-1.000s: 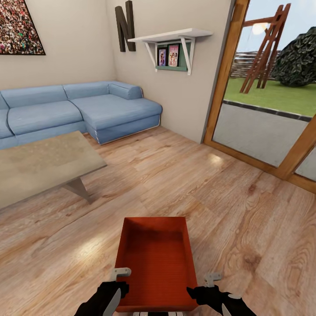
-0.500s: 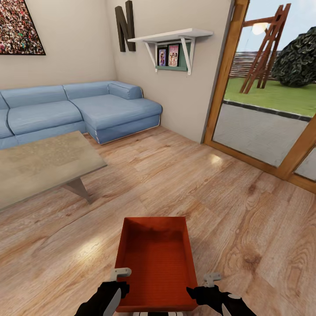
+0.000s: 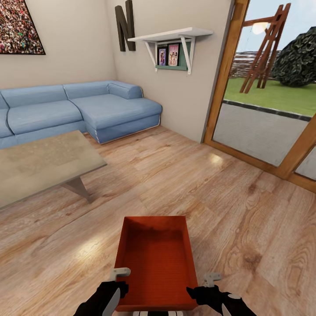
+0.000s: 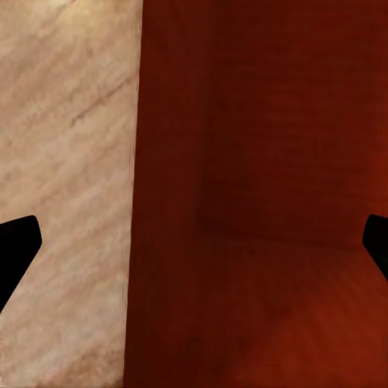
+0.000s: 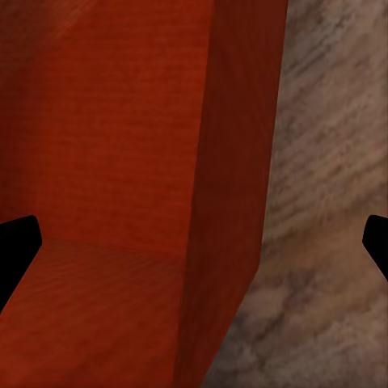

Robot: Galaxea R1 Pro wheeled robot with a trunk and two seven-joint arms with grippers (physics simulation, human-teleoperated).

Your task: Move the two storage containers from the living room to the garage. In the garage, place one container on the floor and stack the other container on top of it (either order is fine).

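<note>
- Two grippers flank one storage container: the left gripper at its near left corner, the right gripper at its near right corner.
- Each wrist view shows the jaws spread wide astride a side wall, fingertips at the frame edges, not visibly clamped.
- One orange-red bin, empty, sits low over the light wood floor; whether it rests there I cannot tell.
- Judged step: carrying the first bin out of the living room; next comes steering toward the garage, bin kept level.

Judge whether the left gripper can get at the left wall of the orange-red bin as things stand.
Probably yes: the left gripper is open beside the storage container, and in its wrist view the fingertips straddle the bin's wall with nothing between.
</note>
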